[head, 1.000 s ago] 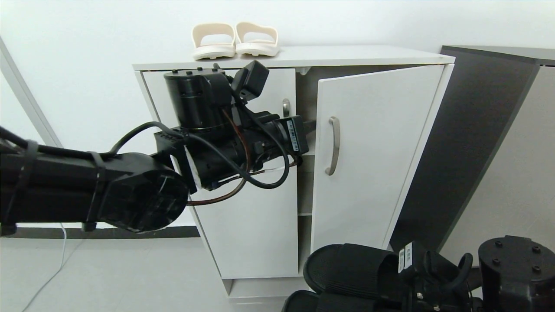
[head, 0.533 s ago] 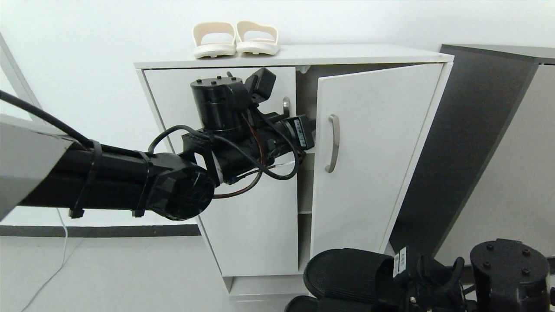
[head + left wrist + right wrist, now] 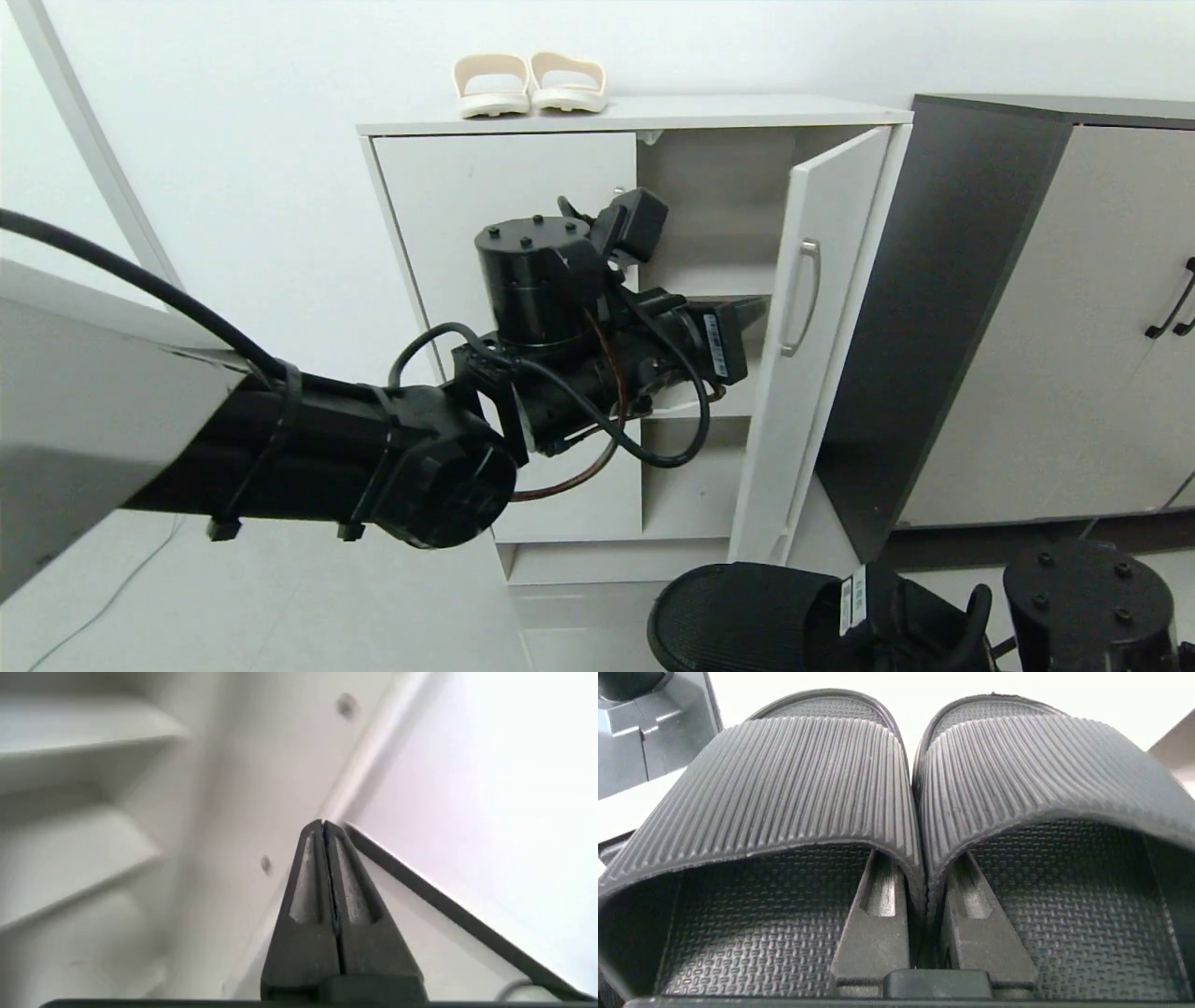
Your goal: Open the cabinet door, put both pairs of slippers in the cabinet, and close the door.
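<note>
A white cabinet (image 3: 504, 187) stands against the wall, and its right door (image 3: 822, 327) hangs wide open, showing bare shelves (image 3: 709, 280). One pair of cream slippers (image 3: 530, 84) rests on the cabinet's top. My left gripper (image 3: 758, 313) is shut and empty, its tip against the inner face of the open door (image 3: 523, 831); its fingers (image 3: 324, 873) are pressed together. Low at the front right, my right gripper (image 3: 920, 910) is shut on the black slippers (image 3: 915, 793), one finger inside each, clamping their adjoining sides. The same black pair (image 3: 747, 616) lies below the door.
A dark grey cabinet (image 3: 1027, 308) with black handles stands right beside the open door. Pale floor (image 3: 280, 607) stretches in front of the white cabinet, with a thin cable (image 3: 112, 597) at the left.
The right door has swung from slightly ajar to wide open, pushed by my left gripper moving right. The head camera has shifted, bringing more of the grey cabinet into view.
</note>
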Tool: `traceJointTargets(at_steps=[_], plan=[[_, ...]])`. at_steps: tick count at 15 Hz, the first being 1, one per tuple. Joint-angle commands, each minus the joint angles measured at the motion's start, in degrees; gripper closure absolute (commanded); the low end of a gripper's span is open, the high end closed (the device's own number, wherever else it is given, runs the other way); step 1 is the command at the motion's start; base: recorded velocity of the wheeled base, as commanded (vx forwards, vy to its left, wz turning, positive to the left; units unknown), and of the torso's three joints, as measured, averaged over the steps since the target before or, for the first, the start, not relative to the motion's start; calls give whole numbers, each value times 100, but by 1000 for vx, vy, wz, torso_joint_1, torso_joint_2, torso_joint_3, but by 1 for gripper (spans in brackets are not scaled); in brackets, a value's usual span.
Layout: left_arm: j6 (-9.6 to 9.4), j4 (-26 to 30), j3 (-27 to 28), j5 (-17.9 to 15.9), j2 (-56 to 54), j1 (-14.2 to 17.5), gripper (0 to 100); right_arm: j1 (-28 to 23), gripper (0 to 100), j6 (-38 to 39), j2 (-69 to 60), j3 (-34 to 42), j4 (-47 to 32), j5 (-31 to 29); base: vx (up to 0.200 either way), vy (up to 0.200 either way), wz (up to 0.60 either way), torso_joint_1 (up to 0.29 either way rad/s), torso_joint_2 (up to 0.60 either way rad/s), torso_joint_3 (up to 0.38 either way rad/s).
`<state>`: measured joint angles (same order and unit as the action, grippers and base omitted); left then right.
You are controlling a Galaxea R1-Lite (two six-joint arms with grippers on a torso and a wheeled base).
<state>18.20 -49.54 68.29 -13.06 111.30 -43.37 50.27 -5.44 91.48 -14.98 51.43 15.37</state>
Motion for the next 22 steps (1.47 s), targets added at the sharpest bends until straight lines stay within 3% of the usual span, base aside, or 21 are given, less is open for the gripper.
traceJointTargets(at_steps=[1,4,9,10,11,13,16,18,20,21,22], plan=[[-1,-407,220,-57,445,-250,100,9,100,-1,19,4,16,1,0,0,0,0,0,0],[34,-750,255,-4,656,-171,100,9,100,8,54,-5,25,-17,0,0,0,0,0,0],[52,-627,-536,84,-574,901,100,-369,100,113,406,-462,34,-421,0,0,0,0,0,0],[52,-143,-914,84,-1295,1305,100,-387,100,421,590,-725,34,-869,0,0,0,0,0,0],[52,59,-1028,84,-1550,1428,100,-378,100,544,652,-822,34,-1019,0,0,0,0,0,0],[43,1245,-1591,84,-2947,1920,100,-387,100,1001,968,-1376,25,-1871,0,0,0,0,0,0],[17,3249,-2364,216,-5013,2052,100,-396,100,1177,1355,-2035,7,-3163,0,0,0,0,0,0],[8,4172,-2646,699,-5936,2052,100,-413,100,1185,1584,-2395,-37,-3805,0,0,0,0,0,0],[-53,4928,-3138,1745,-7105,2052,100,-571,100,1273,1970,-2896,-89,-4508,0,0,0,0,0,0],[-97,5200,-3366,2202,-7553,2158,100,-642,100,1379,2093,-3072,-98,-4631,0,0,0,0,0,0],[-194,5359,-3612,2352,-7931,2659,100,-721,100,1414,2164,-3195,-116,-4798,0,0,0,0,0,0]])
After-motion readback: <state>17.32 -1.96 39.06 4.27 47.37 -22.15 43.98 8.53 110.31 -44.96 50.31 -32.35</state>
